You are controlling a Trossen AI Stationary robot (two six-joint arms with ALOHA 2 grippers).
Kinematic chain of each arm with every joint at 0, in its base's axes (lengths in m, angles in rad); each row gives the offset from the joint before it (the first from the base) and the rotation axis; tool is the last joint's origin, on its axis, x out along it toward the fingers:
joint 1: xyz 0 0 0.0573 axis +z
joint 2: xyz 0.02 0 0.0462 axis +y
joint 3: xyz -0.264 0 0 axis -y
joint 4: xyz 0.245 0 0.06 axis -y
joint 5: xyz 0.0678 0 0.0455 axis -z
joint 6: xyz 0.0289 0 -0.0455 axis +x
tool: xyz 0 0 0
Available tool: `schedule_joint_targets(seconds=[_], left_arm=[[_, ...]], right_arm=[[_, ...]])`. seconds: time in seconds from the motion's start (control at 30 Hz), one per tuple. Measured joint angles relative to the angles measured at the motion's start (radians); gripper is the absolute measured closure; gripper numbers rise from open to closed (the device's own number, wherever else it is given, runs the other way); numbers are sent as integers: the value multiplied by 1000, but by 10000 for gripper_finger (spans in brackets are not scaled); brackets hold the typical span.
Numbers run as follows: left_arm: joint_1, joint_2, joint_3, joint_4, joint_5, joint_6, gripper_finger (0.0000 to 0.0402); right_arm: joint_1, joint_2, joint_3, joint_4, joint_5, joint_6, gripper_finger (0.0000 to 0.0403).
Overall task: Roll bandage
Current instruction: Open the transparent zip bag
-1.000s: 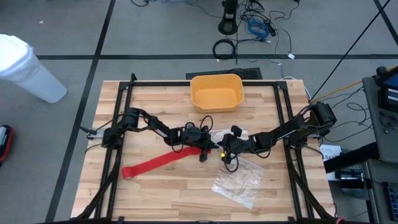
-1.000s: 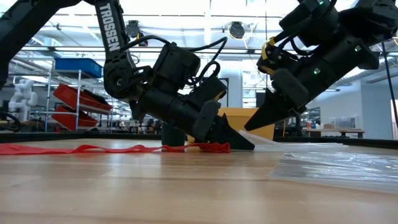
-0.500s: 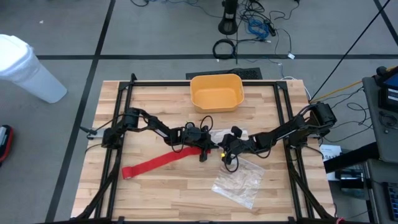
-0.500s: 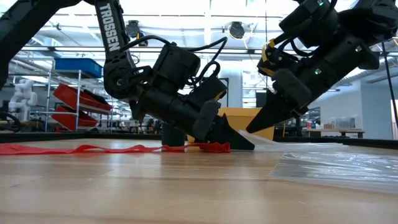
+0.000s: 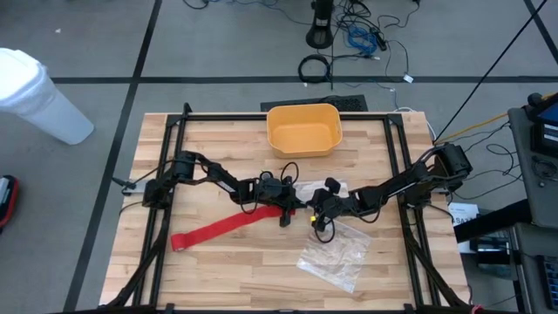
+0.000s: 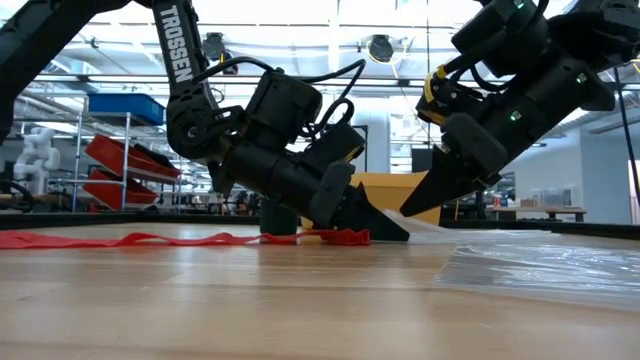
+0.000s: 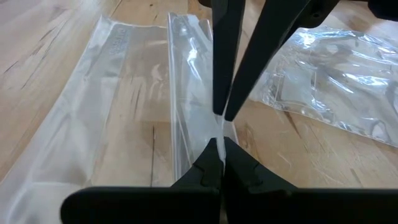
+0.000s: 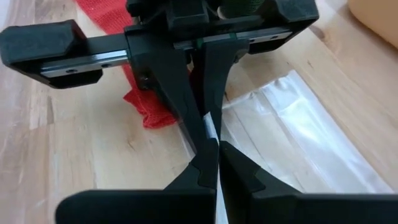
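The bandage (image 5: 228, 227) is being seen as a flat red band lying on the wooden desk (image 5: 218, 270), its long axis running diagonally: the free end is pointing toward the front left corner of the desk, while the other end, bunched into a small crumpled heap (image 8: 149, 109), is lying near the middle of the desk just beside the left claw (image 5: 285, 214). In the low view the strip (image 6: 120, 239) is being shown stretched flat along the desk surface. The left claw is being held closed, tips down at the desk, pinching a thin edge of clear plastic film (image 7: 199, 118) rather than the bandage. The right claw (image 5: 316, 215) is likewise being held closed, tip to tip with the left one, pinching the same clear film (image 8: 292, 143). A crinkled clear plastic bag (image 5: 336, 255) is lying on the desk toward the front right, apart from the bandage. A yellow bin (image 5: 302, 129) is standing at the far edge of the desk.
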Motion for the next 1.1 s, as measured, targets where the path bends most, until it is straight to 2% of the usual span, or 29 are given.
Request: schedule_joint_targets(seconds=[0.23, 0.4, 0.53, 0.67, 0.83, 0.93, 1.1], left_arm=[[0, 0, 0, 0, 0, 0, 402], [0, 0, 0, 0, 0, 0, 402], [0, 0, 1, 2, 4, 0, 402], [0, 0, 2, 5, 5, 0, 402], [0, 0, 2, 8, 7, 0, 402], [0, 0, 2, 9, 15, -1, 402], [1, 0, 2, 14, 18, -2, 401]], right_arm=[[0, 0, 0, -9, 20, 0, 403], [4, 0, 1, -112, -19, 66, 402], [26, -3, 5, -226, -89, 151, 388], [60, -6, 8, -320, -92, 224, 366], [89, -6, 7, -353, -93, 275, 354], [91, -5, 7, -379, -44, 320, 359], [92, 3, 1, -405, 166, 354, 367]])
